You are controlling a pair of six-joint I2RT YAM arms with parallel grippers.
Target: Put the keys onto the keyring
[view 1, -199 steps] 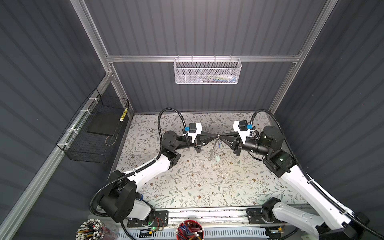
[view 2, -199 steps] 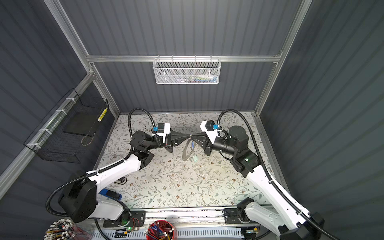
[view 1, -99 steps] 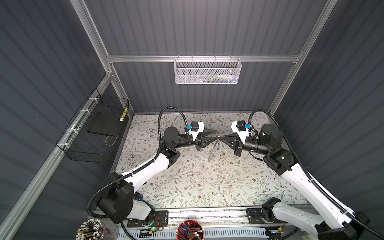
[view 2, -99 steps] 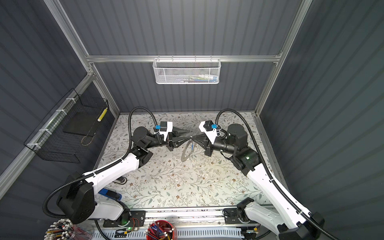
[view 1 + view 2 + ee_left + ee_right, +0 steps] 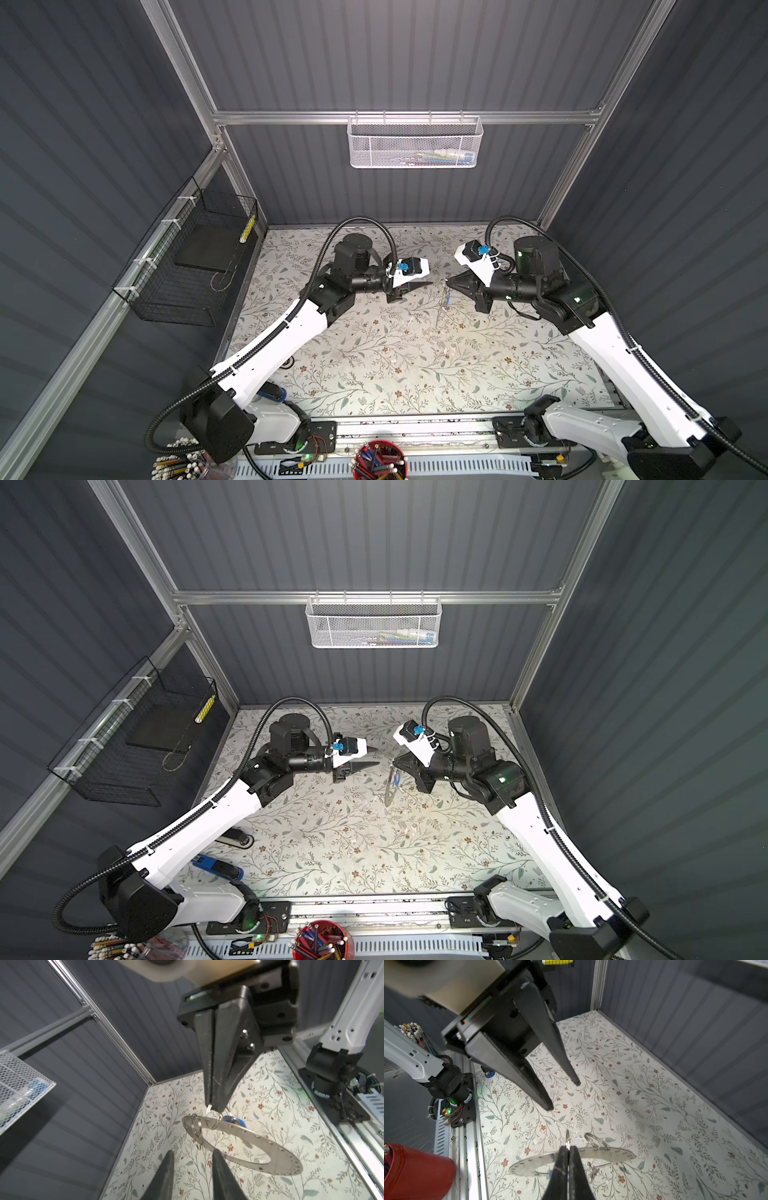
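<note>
The keyring point(image 5: 270, 1147), a large flat grey ring with small holes round its band, hangs in mid-air above the floral mat; it shows edge-on in both top views point(image 5: 444, 303) point(image 5: 390, 789). My right gripper point(image 5: 568, 1148) point(image 5: 214, 1105) is shut on a small wire loop at the keyring's point(image 5: 612, 1154) rim. A key with a blue tag point(image 5: 234, 1121) hangs on the band behind the right fingers. Small split rings point(image 5: 596, 1139) also sit on the band. My left gripper point(image 5: 192, 1152) point(image 5: 563, 1096) point(image 5: 376, 757) is open and empty, a short way from the keyring.
A white mesh basket point(image 5: 413, 143) hangs on the back wall. A black wire basket point(image 5: 199, 257) hangs on the left wall. A blue-and-black stapler point(image 5: 218, 866) lies at the mat's front left. A red cup of pens point(image 5: 415, 1172) stands by the front rail.
My left gripper, shut and tip to tip with the right one a second ago, has opened. The right gripper still holds the keyring.
</note>
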